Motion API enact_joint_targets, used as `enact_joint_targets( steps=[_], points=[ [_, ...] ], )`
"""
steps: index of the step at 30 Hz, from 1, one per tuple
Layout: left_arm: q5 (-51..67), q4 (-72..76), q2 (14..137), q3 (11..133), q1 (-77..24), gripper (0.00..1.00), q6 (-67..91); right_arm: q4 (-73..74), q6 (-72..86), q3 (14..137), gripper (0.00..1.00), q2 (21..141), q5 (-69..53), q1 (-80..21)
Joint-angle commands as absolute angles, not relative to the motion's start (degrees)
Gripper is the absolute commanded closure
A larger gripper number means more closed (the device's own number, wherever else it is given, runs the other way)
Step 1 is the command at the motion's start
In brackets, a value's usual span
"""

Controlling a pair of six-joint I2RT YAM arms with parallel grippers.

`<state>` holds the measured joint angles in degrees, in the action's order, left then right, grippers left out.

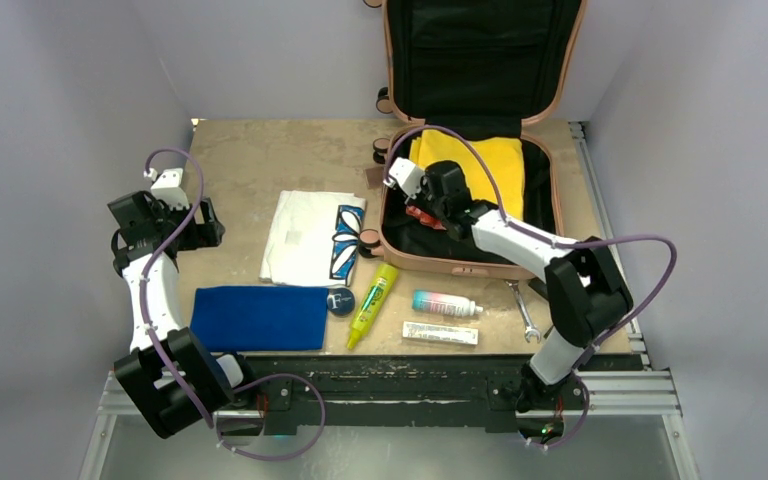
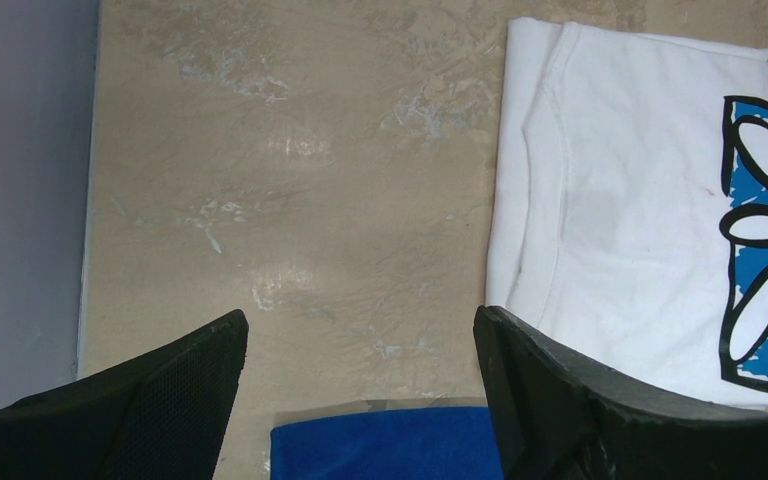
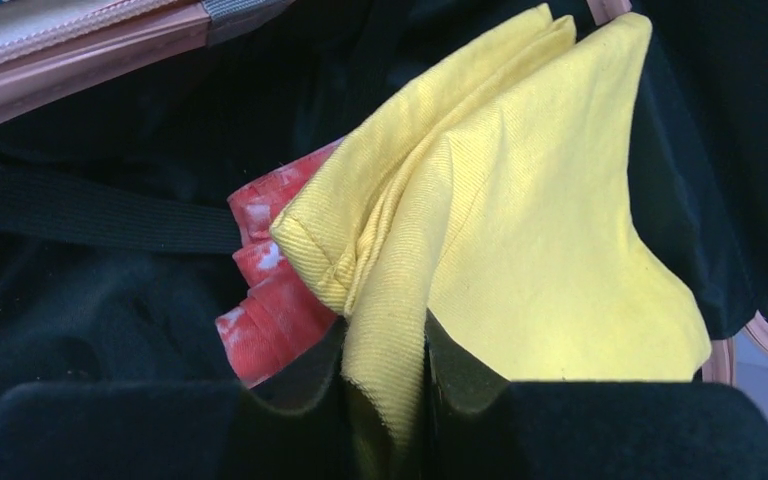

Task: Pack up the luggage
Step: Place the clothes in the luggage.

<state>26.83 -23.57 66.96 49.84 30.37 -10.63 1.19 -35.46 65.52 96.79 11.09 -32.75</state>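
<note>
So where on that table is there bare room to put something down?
Most bare room is the far left of the table, between its far edge, the white shirt and the luggage. The near edge is crowded, from the blue cloth to the wrench.

Each arm is built from white tubular links joined by black box-shaped joint housings: left arm (image 1: pixel 155 290), right arm (image 1: pixel 513 240). A lavender cable (image 1: pixel 440 128) is routed externally along each arm in loose loops from base to wrist. A small white module (image 1: pixel 169 187) is mounted at each wrist. The left gripper (image 2: pixel 360 320) and right gripper (image 3: pixel 385 375) have matte black fingers (image 2: pixel 550 400). One left finger has a fine mesh texture on its inner face.
</note>
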Motion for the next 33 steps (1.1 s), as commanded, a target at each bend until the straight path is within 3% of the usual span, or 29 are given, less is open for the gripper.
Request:
enact_joint_targets(
  steps=[1, 3, 6, 20, 23, 25, 27, 29, 33],
  points=[
    [27.7, -21.86, 66.62, 49.66, 30.86, 0.17, -11.36, -5.32, -34.05, 63.06, 0.88, 90.69, 11.97, -32.49],
    [27.7, -21.86, 66.62, 49.66, 30.86, 0.17, -11.38, -6.26, -34.05, 62.48, 0.88, 88.79, 12.41, -31.62],
    [27.76, -21.96, 66.56, 49.79, 30.9, 0.17, -11.38, -8.19, -31.7, 61.69, 1.0, 86.16, 13.25, -29.64],
    [28.57, -22.92, 66.25, 51.34, 30.85, 0.16, -11.98, -10.04, -28.15, 56.42, 1.0, 81.39, 8.5, -24.16],
    [29.15, -23.4, 66.34, 52.47, 30.9, 0.16, -12.04, -8.33, -28.32, 57.08, 0.83, 82.94, 3.67, -24.24],
    [29.39, -23.71, 66.44, 53.21, 30.86, 0.16, -12.07, -6.79, -27.9, 58.06, 0.53, 84.63, 0.89, -24.65],
    [29.59, -24.13, 66.53, 53.66, 30.9, 0.14, -12.1, -4.95, -27.28, 59.42, 0.32, 86.04, -1.57, -24.99],
    [29.7, -24.2, 66.56, 53.82, 30.82, 0.13, -12.06, -2.47, -26.71, 61.3, 0.21, 86.47, -5.5, -25.05],
    [29.79, -24.32, 66.7, 53.49, 30.76, 0.13, -12.04, 1.8, -24.55, 64.85, 0.09, 84.09, -12.86, -24.06]
  ],
)
